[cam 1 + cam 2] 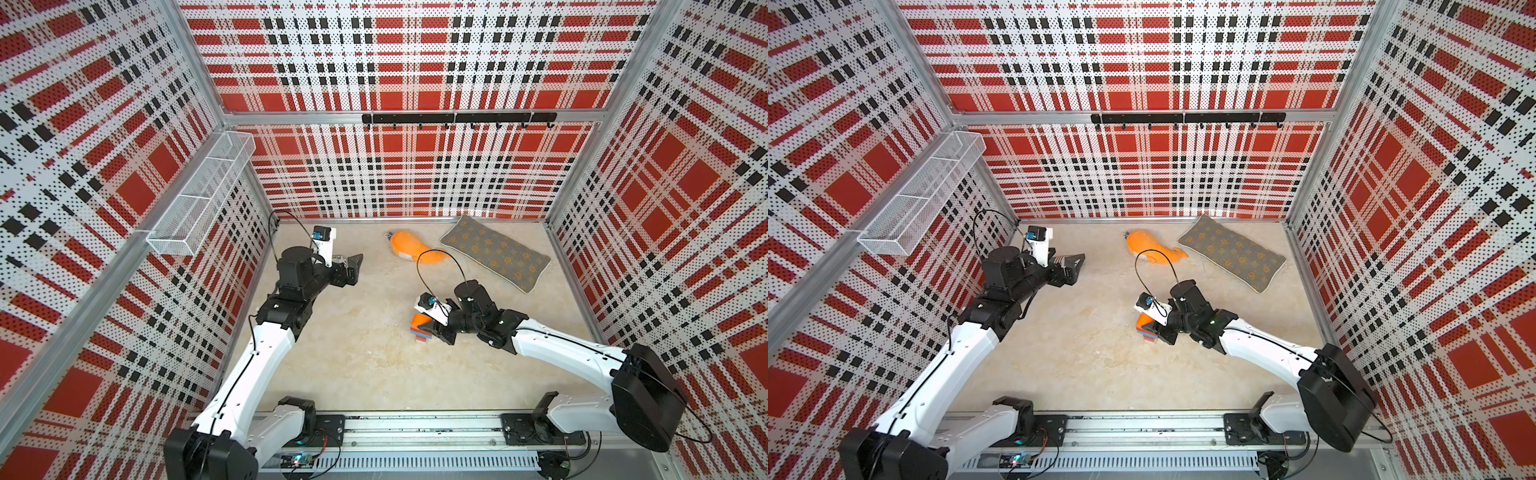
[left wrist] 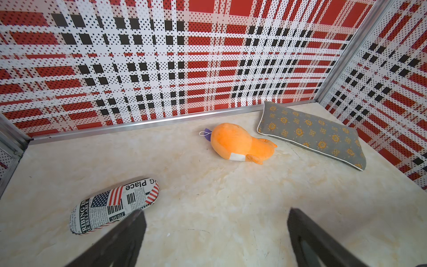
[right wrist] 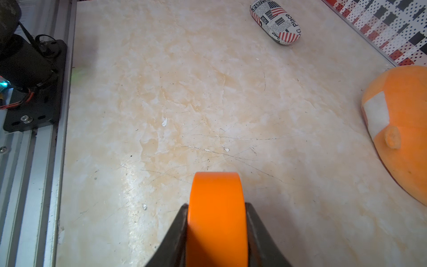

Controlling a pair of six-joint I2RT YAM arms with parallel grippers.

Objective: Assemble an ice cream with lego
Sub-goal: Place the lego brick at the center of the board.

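Your right gripper [image 3: 216, 205] clamps the ice cream [image 3: 216, 187] by its smooth, rounded orange top, near the middle of the marbled table [image 3: 184, 92]. Your left gripper [image 2: 216, 211] stands wide.

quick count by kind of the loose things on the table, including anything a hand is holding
lego ice cream: 1
orange plush whale: 1
grey flowered cushion: 1
newsprint-and-flag print case: 1
total: 4
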